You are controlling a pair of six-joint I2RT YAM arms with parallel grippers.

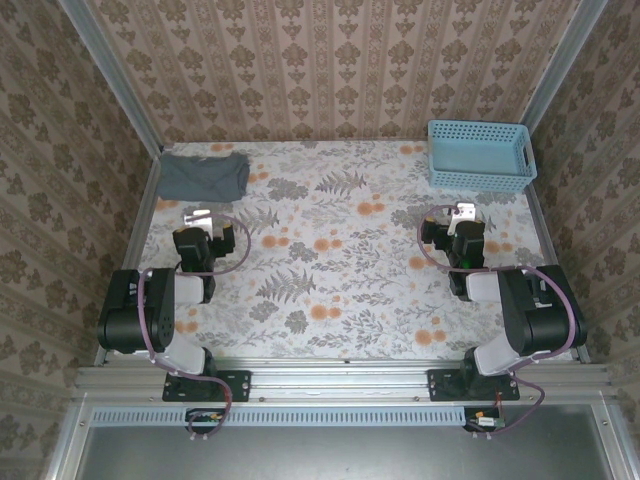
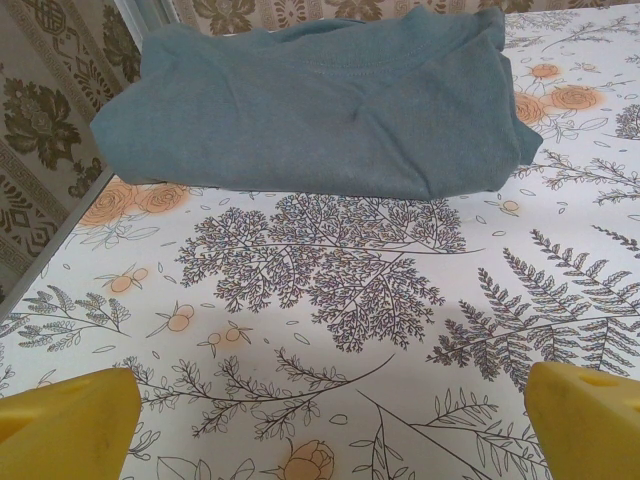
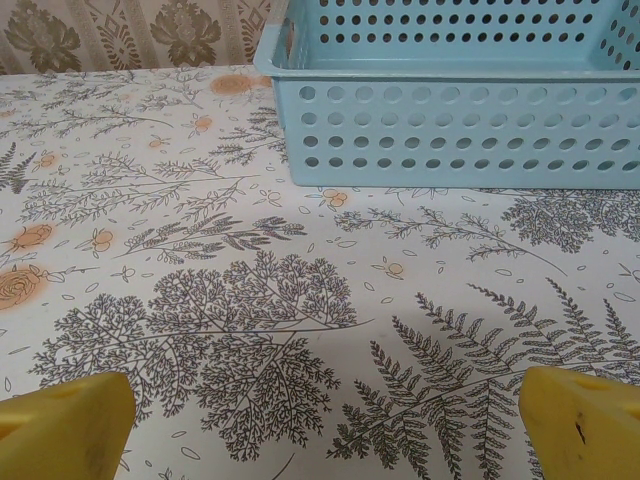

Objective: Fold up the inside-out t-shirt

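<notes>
Left gripper (image 1: 197,217) and right gripper (image 1: 462,211) both have their jaws wide apart, nothing in them. The t-shirt (image 1: 204,174) is lying in a loose heap on the worktop (image 1: 340,265) just ahead of the left gripper, not touching it. There's a basket (image 1: 480,156) ahead of the right one.

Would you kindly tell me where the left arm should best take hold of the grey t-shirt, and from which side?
Probably its near edge, toward the right corner, from the near side. The t-shirt lies bunched in the far-left corner, so its back and left sides are hemmed in, and the open left end effector faces that near edge.
</notes>
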